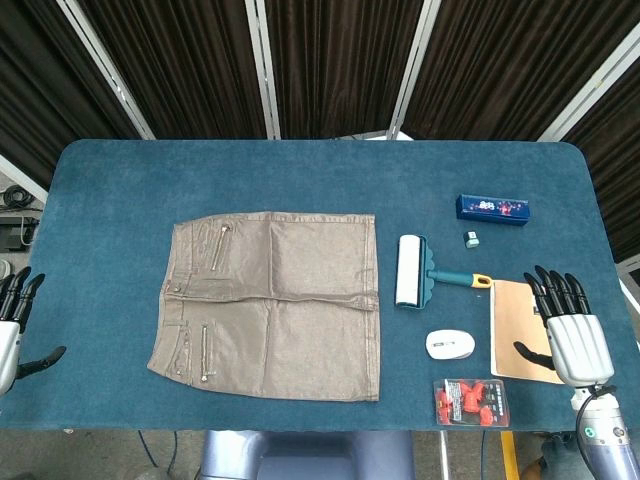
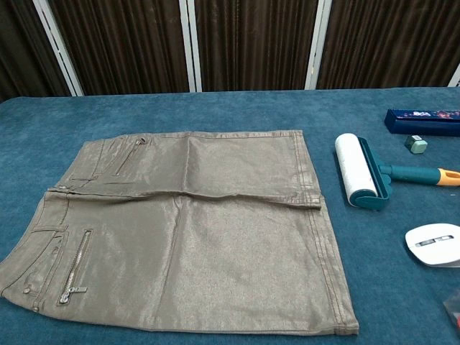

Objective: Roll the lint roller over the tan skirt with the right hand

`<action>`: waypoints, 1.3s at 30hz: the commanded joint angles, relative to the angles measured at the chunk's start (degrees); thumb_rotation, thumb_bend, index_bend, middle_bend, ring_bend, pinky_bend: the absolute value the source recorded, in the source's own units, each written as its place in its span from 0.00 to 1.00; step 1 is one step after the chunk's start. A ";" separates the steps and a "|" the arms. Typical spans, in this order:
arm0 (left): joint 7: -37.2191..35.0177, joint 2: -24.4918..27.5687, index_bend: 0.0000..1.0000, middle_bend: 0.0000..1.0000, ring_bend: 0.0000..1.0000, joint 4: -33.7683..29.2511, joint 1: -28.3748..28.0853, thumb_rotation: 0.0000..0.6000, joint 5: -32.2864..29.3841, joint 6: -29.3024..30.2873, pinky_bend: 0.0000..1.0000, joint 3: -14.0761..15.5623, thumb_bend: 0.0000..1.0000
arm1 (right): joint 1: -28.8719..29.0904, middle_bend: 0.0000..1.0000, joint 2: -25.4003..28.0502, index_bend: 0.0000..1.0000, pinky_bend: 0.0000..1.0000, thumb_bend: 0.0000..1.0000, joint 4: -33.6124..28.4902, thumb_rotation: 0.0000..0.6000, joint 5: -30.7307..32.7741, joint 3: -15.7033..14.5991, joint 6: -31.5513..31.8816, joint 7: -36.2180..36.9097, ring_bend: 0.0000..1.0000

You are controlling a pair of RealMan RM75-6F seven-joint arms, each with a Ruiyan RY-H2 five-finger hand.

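Note:
The tan skirt (image 1: 270,303) lies flat on the blue table (image 1: 320,170), waistband to the left, zips showing; the chest view fills with the same skirt (image 2: 187,230). Just right of its hem lies the lint roller (image 1: 412,271), white roll in a teal frame with a teal and orange handle pointing right; the chest view shows the roller (image 2: 357,171) too. My right hand (image 1: 570,325) hovers open at the table's right edge, fingers spread, apart from the roller's handle. My left hand (image 1: 12,325) is open at the left edge, off the skirt.
A dark blue box (image 1: 493,208) and a small grey-green item (image 1: 472,239) lie behind the roller. A white mouse (image 1: 450,344), a red packet (image 1: 470,400) and a tan notebook (image 1: 515,335) sit near my right hand.

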 commanded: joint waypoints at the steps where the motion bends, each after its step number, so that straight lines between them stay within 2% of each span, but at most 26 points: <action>1: 0.05 -0.08 0.00 0.00 0.00 0.07 -0.06 1.00 -0.17 -0.23 0.00 -0.06 0.00 | -0.05 0.00 -0.38 0.00 0.00 0.00 0.67 1.00 -0.21 0.49 -0.15 0.79 0.00; 4: 0.20 -0.17 0.00 0.00 0.00 0.16 -0.11 1.00 -0.48 -0.50 0.00 -0.16 0.00 | 0.24 0.00 -0.90 0.00 0.00 0.00 1.60 1.00 -0.23 0.77 -0.90 1.60 0.00; 7: 0.52 -0.40 0.00 0.00 0.00 0.35 -0.28 1.00 -0.80 -0.86 0.00 -0.31 0.00 | 1.61 0.00 -1.23 0.00 0.00 0.00 2.14 1.00 0.84 1.13 -4.56 2.63 0.00; 10: 0.82 -0.69 0.00 0.00 0.00 0.60 -0.61 1.00 -1.32 -1.47 0.00 -0.59 0.00 | 4.42 0.00 -1.44 0.00 0.00 0.00 3.30 1.00 2.40 1.77 -10.67 2.80 0.00; 14: 1.23 -1.25 0.00 0.00 0.00 1.40 -1.31 1.00 -3.14 -3.01 0.00 -1.32 0.00 | 10.34 0.01 -3.44 0.00 0.00 0.00 8.22 1.00 5.60 4.00 -21.02 1.72 0.00; 16: 1.51 -1.47 0.00 0.00 0.00 1.56 -1.68 1.00 -4.48 -3.84 0.00 -1.87 0.00 | 13.00 0.06 -4.94 0.01 0.04 0.00 10.81 1.00 7.24 5.15 -25.35 1.14 0.01; 19: 2.06 -1.86 0.00 0.00 0.00 1.78 -2.16 1.00 -5.75 -4.53 0.00 -2.54 0.00 | 16.53 0.19 -7.81 0.11 0.19 0.02 14.93 1.00 8.82 6.55 -30.15 0.48 0.11; 21: 2.72 -2.26 0.00 0.00 0.00 2.05 -2.36 1.00 -6.64 -5.06 0.00 -2.73 0.00 | 18.65 0.25 -10.47 0.18 0.27 0.07 18.53 1.00 9.99 7.38 -32.97 0.45 0.17; 24: 3.27 -2.61 0.00 0.00 0.00 2.49 -2.63 1.00 -7.61 -5.81 0.00 -2.90 0.00 | 20.73 0.28 -13.04 0.22 0.29 0.15 22.21 1.00 11.33 7.80 -36.54 0.15 0.21; 29: 3.71 -3.04 0.00 0.00 0.00 3.38 -2.96 1.00 -9.26 -6.63 0.00 -3.40 0.00 | 23.08 0.32 -16.67 0.24 0.32 0.19 26.97 1.00 12.42 7.91 -39.99 -0.41 0.25; 39: 3.86 -3.39 0.00 0.00 0.00 4.20 -3.36 1.00 -10.57 -7.54 0.00 -3.69 0.00 | 24.85 0.32 -18.69 0.25 0.32 0.21 27.55 1.00 11.79 7.11 -41.57 -0.76 0.25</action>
